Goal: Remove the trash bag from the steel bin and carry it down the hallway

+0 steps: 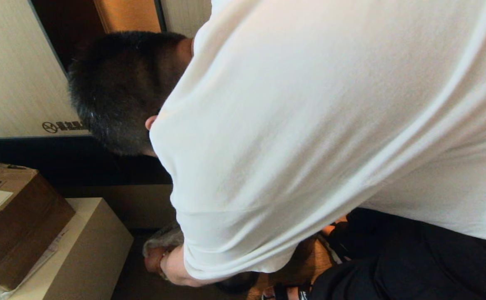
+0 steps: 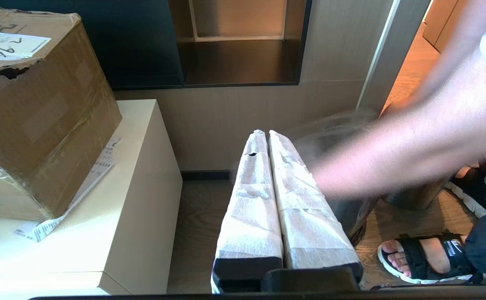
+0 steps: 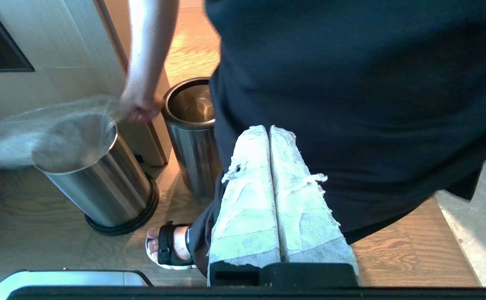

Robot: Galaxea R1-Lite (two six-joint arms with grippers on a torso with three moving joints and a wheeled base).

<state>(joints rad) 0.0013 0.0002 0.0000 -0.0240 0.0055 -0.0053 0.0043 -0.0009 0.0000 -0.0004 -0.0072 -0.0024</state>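
Note:
A person in a white shirt [image 1: 330,125] bends over in front of me and fills the head view, which shows neither gripper. A hand [image 3: 138,108] pulls the thin translucent trash bag [image 3: 30,129] over the mouth of the steel bin [image 3: 101,187], which stands on a black base ring; the bag is blurred. In the left wrist view the bin [image 2: 351,216] sits behind a blurred forearm [image 2: 413,141]. My left gripper [image 2: 266,132] and right gripper [image 3: 267,127] both hang shut and empty, their fingers wrapped in white tape, well short of the bin. The hallway is partly in view.
A second steel bin [image 3: 190,133] stands by a wooden door frame [image 3: 113,62]. A cardboard box [image 2: 34,116] rests on a pale low cabinet [image 2: 138,200] to my left. The person's sandalled foot [image 3: 168,246] and dark trousers [image 3: 351,104] stand close in front of the right gripper.

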